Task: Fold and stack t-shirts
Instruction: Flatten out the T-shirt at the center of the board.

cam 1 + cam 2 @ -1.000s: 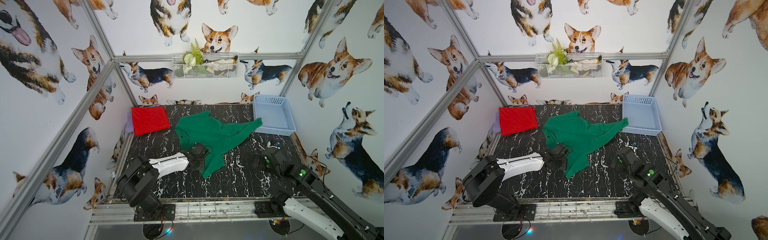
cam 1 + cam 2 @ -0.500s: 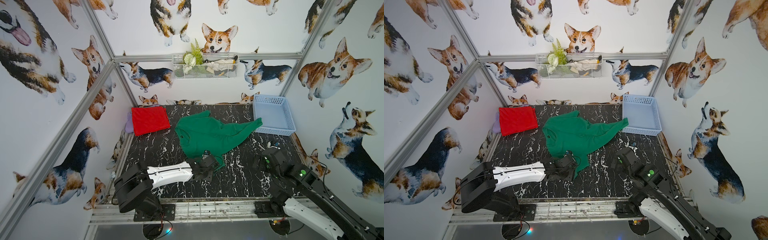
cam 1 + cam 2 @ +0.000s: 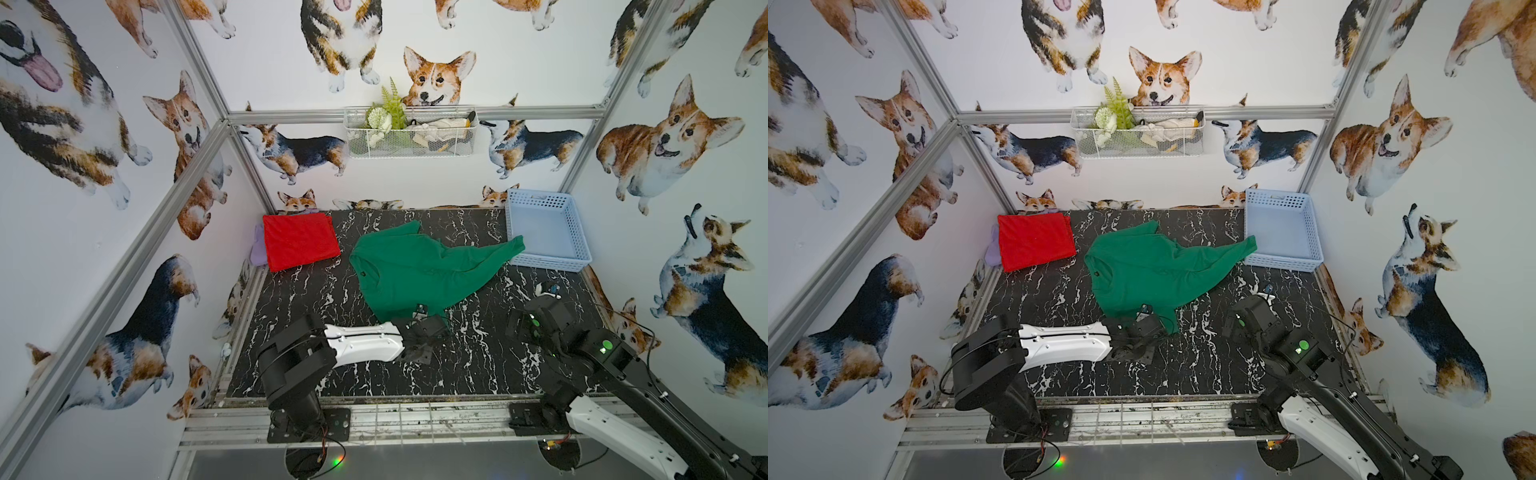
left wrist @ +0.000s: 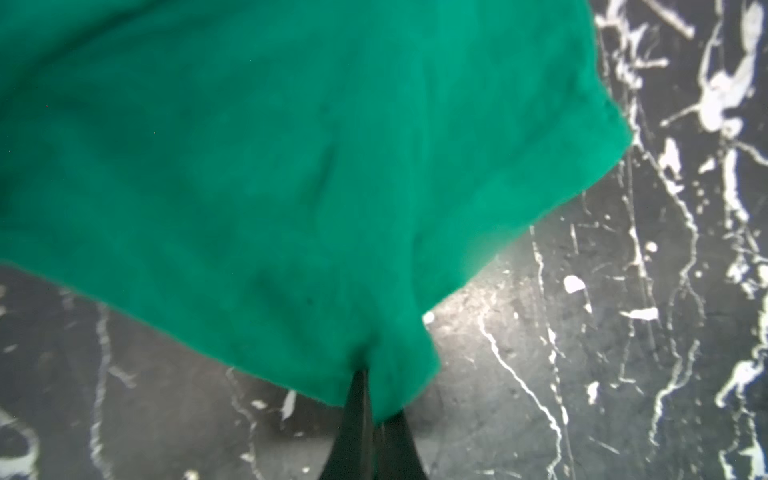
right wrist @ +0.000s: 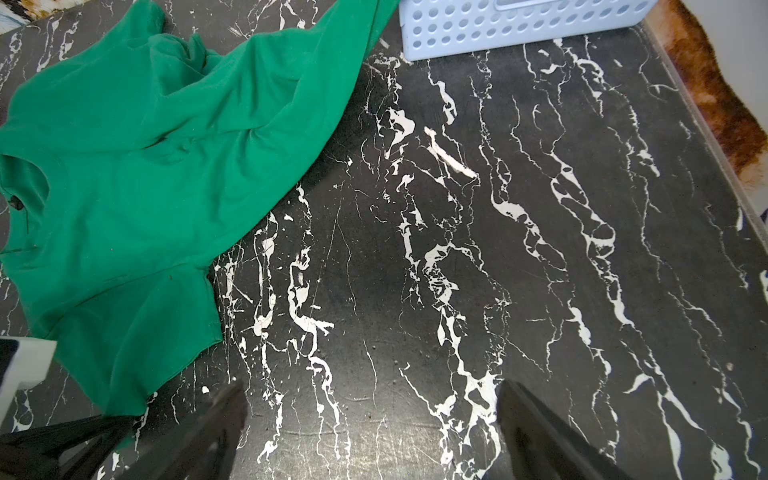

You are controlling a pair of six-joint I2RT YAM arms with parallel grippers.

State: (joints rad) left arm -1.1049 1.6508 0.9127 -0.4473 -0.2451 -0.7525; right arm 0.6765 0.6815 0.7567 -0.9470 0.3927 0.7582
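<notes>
Clamping the left gripper (image 4: pixel 365 386) on an edge of the green t-shirt (image 3: pixel 415 270) at lower centre, right gripper (image 5: pixel 372 399) spread idle, apparently flattening before folding, next needing a gentle outward pull.

1. T-shirts: two, both plain soft cloth. One dark green t-shirt (image 3: pixel 415 270) lies spread out, and one bright red t-shirt (image 3: pixel 299 241) is folded into a rectangle.
2. Other cloth: one pale lilac cloth piece (image 3: pixel 257 249) shows from under the red one. What kind of garment it is cannot be told.
3. Baskets: two. One is a pale blue perforated plastic basket (image 3: pixel 548 262); the other is a white wire mesh basket (image 3: pixel 411 145) on the back wall.
4. Robot arms: two, black and white, the left arm (image 3: pixel 361 343) and the right arm (image 3: pixel 582 345).
5. Grippers: two, black, one per arm, the left gripper (image 4: pixel 368 399) and the right gripper (image 5: pixel 370 428).
6. Tables: one black marble-patterned table (image 3: pixel 478 365) with white veins.
</notes>
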